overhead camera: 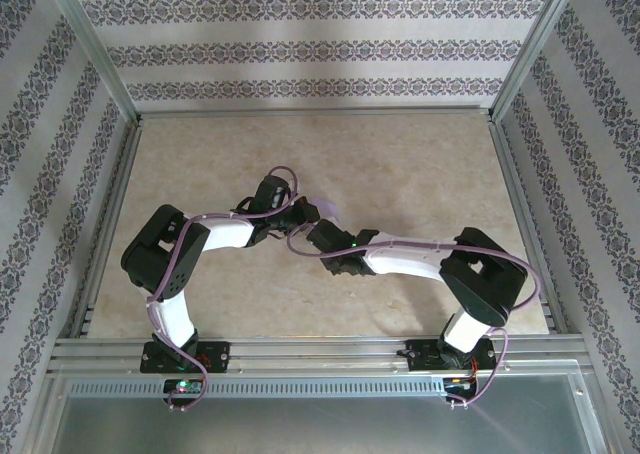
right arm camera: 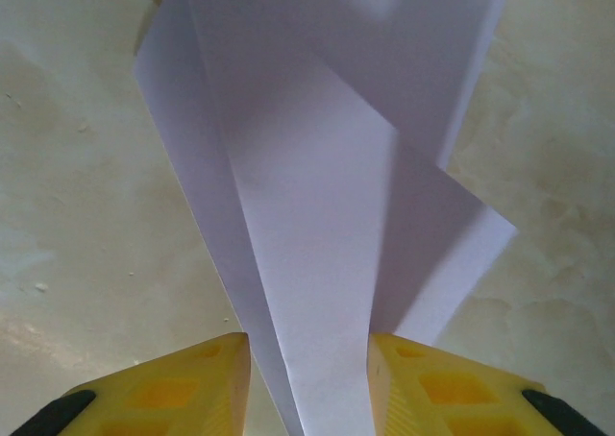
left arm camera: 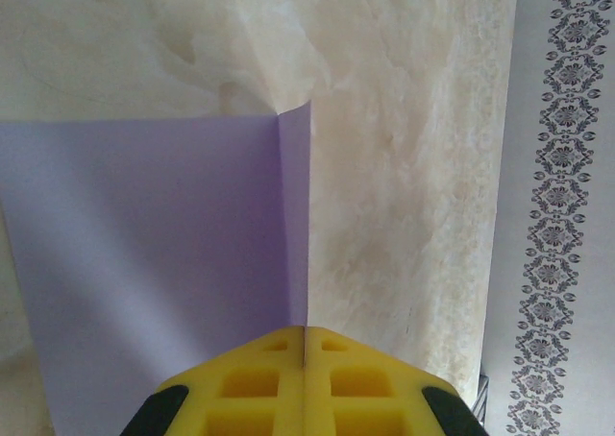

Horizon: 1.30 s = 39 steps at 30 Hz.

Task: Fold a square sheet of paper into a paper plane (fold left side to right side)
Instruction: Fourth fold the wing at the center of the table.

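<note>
Status: lavender paper (left arm camera: 154, 254) sits part-folded at mid-table, between the two arm tips; left gripper (left arm camera: 304, 338) is closed, fingers together on the raised crease at the paper's right edge in its wrist view, so it looks pinched there; right gripper (right arm camera: 309, 350) has its fingers (right arm camera: 192, 383) apart, with the paper's narrow layered end running between them; can't tell whether the pads touch it. My read: you're mid-crease on a left-to-right fold. To do it well: treat the left pinch as the anchor and don't drag it; bring the right fingers in slowly so the layers don't buckle; line up the edges before you press; press flat onto the table (left arm camera: 413, 167), then run along the crease; watch the loose flap on the right of the right wrist view, it could slip skew.
</note>
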{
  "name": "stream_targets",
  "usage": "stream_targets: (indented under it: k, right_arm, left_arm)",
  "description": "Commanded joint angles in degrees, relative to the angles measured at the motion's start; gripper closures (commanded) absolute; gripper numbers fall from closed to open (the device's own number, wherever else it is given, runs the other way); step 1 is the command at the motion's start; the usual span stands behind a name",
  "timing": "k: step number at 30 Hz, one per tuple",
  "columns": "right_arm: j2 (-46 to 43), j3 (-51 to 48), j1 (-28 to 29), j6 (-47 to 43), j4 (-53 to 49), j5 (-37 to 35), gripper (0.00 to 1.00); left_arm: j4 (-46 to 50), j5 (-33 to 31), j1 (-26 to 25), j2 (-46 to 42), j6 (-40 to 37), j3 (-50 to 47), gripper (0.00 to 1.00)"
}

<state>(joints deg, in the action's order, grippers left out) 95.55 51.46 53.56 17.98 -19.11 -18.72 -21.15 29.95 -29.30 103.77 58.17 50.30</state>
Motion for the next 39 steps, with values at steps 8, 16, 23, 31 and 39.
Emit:
stream_targets:
  k: [8, 16, 23, 31, 39]
  right_arm:
    - [3.0, 1.6, 1.9, -0.4, 0.3, -5.8, 0.67]
    - [3.3, 1.4, 2.1, -0.2, 0.1, -6.6, 0.8]
    - [3.6, 1.1, 2.1, -0.2, -0.3, -6.3, 0.98]
    - [3.9, 2.3, 2.1, -1.0, -1.5, -4.7, 1.0]
    - [1.4, 2.4, -1.8, -0.8, -2.1, 5.9, 1.0]
  left_arm:
    - [1.4, -0.3, -0.8, -1.9, -0.2, 1.8, 0.96]
    - [1.8, -0.7, -0.7, -2.1, -0.4, 1.4, 0.93]
    - [5.1, -2.5, 0.6, -6.2, -2.7, -0.4, 0.68]
    - [10.8, -1.3, 8.1, -16.5, -5.6, -5.4, 0.55]
    - [23.7, -1.1, 14.6, -27.2, -12.0, -8.1, 0.52]
